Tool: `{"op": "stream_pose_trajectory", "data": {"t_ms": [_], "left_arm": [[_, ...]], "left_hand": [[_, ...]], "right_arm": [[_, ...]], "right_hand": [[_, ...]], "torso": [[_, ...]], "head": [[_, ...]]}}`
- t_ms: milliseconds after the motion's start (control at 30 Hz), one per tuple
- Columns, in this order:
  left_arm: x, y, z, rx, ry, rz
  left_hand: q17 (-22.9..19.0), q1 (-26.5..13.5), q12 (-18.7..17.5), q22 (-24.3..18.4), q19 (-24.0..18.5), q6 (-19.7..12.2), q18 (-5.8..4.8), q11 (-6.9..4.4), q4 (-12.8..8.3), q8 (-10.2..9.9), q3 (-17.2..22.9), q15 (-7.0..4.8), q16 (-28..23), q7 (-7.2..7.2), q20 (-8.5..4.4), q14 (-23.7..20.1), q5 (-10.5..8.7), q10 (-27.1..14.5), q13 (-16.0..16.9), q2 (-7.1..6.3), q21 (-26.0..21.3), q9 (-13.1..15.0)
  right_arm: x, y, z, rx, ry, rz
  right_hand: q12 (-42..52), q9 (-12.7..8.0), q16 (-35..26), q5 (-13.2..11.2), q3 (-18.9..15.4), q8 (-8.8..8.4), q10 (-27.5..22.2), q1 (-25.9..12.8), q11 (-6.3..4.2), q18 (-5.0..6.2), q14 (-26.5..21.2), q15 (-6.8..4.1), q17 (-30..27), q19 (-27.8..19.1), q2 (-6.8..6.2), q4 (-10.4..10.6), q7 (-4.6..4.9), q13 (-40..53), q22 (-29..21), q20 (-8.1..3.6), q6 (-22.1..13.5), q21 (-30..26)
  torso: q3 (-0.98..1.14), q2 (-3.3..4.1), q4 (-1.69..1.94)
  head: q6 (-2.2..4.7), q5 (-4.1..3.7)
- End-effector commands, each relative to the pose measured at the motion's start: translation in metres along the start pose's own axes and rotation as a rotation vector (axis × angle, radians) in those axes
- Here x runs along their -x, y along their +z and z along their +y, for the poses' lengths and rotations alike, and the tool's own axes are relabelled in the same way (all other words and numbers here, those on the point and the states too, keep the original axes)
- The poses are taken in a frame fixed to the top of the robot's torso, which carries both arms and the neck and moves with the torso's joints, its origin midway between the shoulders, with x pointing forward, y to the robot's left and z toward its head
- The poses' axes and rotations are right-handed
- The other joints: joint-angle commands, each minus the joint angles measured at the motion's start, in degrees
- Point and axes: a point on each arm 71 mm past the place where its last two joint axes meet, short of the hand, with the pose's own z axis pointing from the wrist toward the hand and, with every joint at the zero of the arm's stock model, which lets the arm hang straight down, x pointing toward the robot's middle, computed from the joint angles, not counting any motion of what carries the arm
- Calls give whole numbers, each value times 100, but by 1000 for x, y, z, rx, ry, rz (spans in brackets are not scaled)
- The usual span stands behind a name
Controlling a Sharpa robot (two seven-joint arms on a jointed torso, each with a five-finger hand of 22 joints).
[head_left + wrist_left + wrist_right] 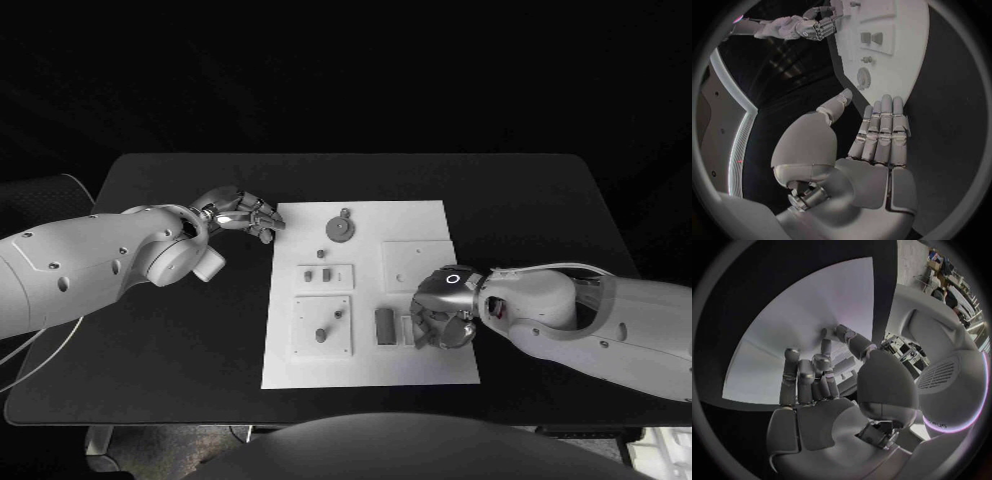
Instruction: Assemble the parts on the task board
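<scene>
While both arms reach in over the black table (173,360), the scene reads as follows.

Edges: task board (433,225) lies mid-table, long axis running 12 to 6 o'clock; bare tabletop opens wide at 9 and 3 o'clock, narrower at 12.

Left hand: left hand (242,213) sits at the board's 10 o'clock corner, just off its edge; in the left wrist view the fingers (882,130) lie straight and side by side, tips at the board's rim, holding nothing.

Right hand: right hand (440,318) hangs over the board's 4 o'clock area, fingers (798,380) curled downward; whether they clamp anything, cannot tell.

Holders: 4 raised plates sit on the board; the lower left plate (322,325) carries a small peg.

Parts: round disc (340,229) lies near 12 o'clock; dark oblong block (385,324), long axis 12 to 6, sits just beside the right hand.
</scene>
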Motion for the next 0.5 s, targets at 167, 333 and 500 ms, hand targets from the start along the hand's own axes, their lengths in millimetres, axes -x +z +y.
{"op": "stream_pose_trajectory", "data": {"t_ms": [167, 333, 500], "left_arm": [[-1, 1, -2, -9, 3, 12], [-1, 1, -2, -9, 3, 12], [-1, 1, -2, -7, 3, 11]], "left_hand": [[12, 7, -16, 10, 2, -41, 48, 16, 6, 29, -5, 10, -36, -13, -3, 48, -16, 19, 10, -33, -32, -6], [14, 8, -17, 10, 3, -41, 48, 16, 6, 29, -5, 10, -37, -13, -3, 49, -16, 19, 10, -32, -32, -6], [16, 8, -17, 11, 3, -41, 48, 16, 5, 30, -5, 9, -38, -13, -3, 50, -16, 19, 10, -32, -33, -6]], "right_arm": [[-11, -1, -5, -49, -46, 79], [-14, -4, -6, -45, -32, 98], [-17, -9, -8, -33, -7, 115]], "right_hand": [[-55, -69, -19, -23, 55, -84, -19, -65, 21, 35, -32, 20, -12, -34, 267, 112, 20, -22, 71, -2, -74, -27], [-64, -109, -10, -26, -8, -110, -2, -147, 12, 35, -29, 27, -10, -67, 713, -22, 11, -33, 89, 8, -51, -16], [-67, -119, -6, -20, -36, -91, 19, -241, -10, 35, -18, 39, -12, -70, 878, -136, -14, -40, 89, 13, 14, -11]], "torso": [[-1, 0, 4], [-2, -1, 4], [2, 1, -1]], "head": [[1, -9], [1, -17], [1, -24]]}}
